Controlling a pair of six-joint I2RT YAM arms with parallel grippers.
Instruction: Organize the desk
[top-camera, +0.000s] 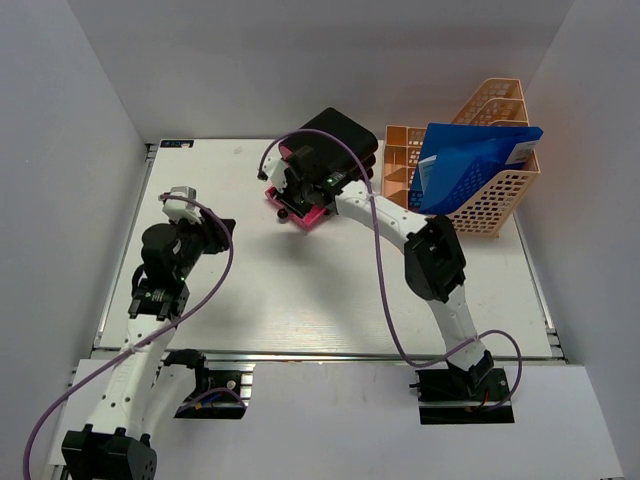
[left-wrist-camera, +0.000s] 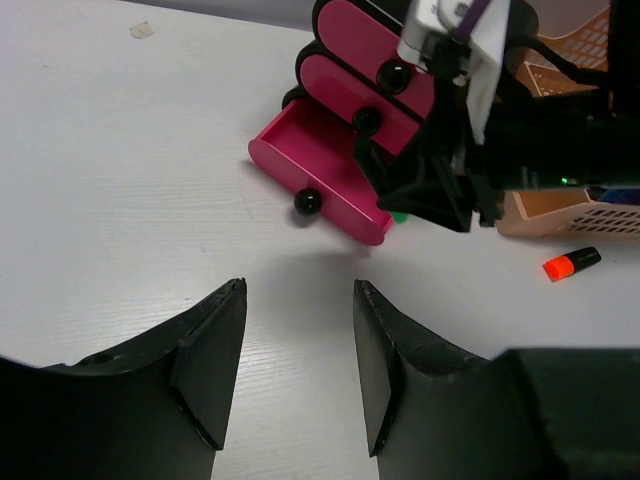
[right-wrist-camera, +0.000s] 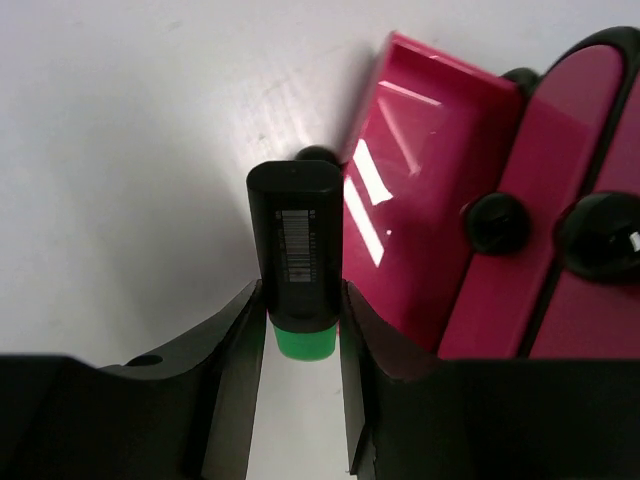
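The white desk (top-camera: 300, 300) carries a black-and-pink drawer box (top-camera: 335, 140) whose lowest drawer (left-wrist-camera: 320, 180) is pulled out. My right gripper (right-wrist-camera: 302, 295) is shut on a black highlighter with a green end (right-wrist-camera: 296, 240). It holds the highlighter above the desk, just left of the open drawer (right-wrist-camera: 420, 200), and in the top view it (top-camera: 295, 195) hovers over the drawer's front. My left gripper (left-wrist-camera: 298, 290) stands open and empty over bare desk, left of the drawer box; the top view shows it (top-camera: 222, 232) well apart from it.
An orange highlighter (left-wrist-camera: 571, 264) lies on the desk right of the drawer box, near the peach mesh file rack (top-camera: 490, 190). A blue folder (top-camera: 465, 165) stands in the rack. The right arm (left-wrist-camera: 470, 150) hangs over the drawer box.
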